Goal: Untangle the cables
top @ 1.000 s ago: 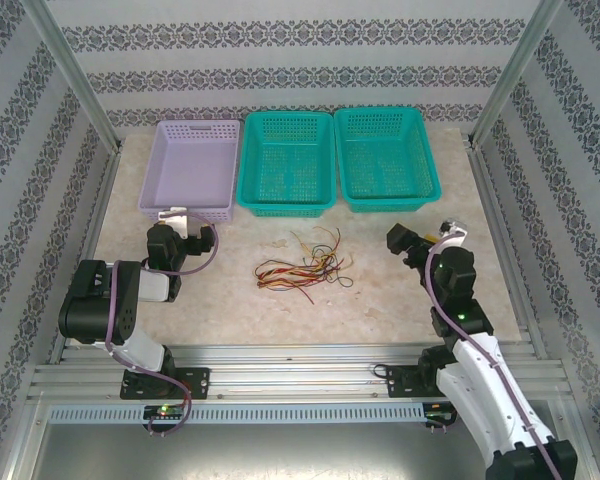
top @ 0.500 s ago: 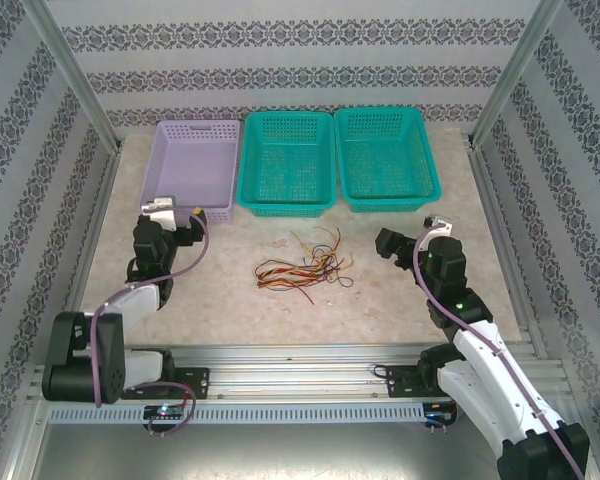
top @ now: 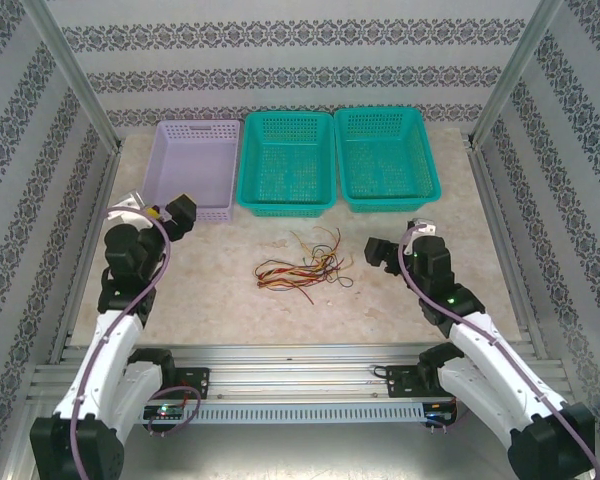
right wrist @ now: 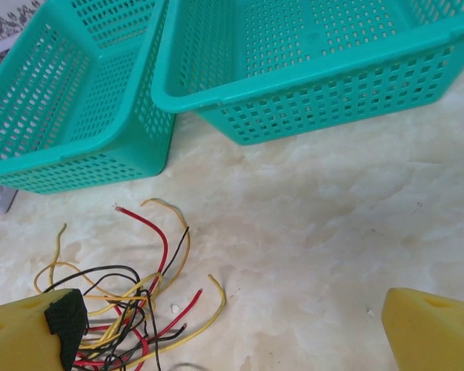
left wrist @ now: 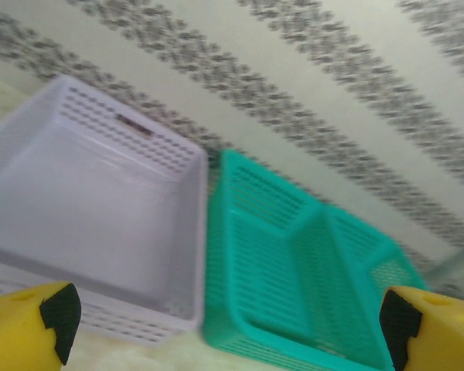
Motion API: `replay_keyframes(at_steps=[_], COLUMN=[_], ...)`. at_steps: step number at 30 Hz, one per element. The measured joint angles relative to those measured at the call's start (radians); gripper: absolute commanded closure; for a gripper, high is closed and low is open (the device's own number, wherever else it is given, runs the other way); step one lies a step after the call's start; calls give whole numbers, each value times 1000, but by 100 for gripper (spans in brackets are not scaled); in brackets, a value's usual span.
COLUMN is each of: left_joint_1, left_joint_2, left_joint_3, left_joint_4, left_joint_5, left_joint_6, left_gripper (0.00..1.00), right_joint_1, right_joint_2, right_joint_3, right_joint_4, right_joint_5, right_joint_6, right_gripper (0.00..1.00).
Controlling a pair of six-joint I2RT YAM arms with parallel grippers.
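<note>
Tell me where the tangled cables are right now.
In the top view the cables lie in a loose heap on the table, just in front of the middle teal basket and left of the right gripper.

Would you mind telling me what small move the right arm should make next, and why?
Probably ease the right end effector down and leftward to the cables. It is open and empty, and the tangle lies on the table close by on its left; the left end effector faces the lilac basket, farther off.
</note>
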Motion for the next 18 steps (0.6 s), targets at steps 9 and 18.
replay_keyframes(at_steps=[9,18], left_joint_1=[0,-30], left_joint_2=[-63,59], left_joint_3=[-90,55], left_joint_4=[-6,-289], left_joint_5=[150,158], left_joint_6=[-194,-149], left_gripper=[0,0], right_joint_1=[88,296], right_joint_2=[77,260], right_joint_3=[25,45], right_joint_4=[-8,22], right_joint_5=[12,38], right_joint_6=[-11,20], right_gripper=[2,2])
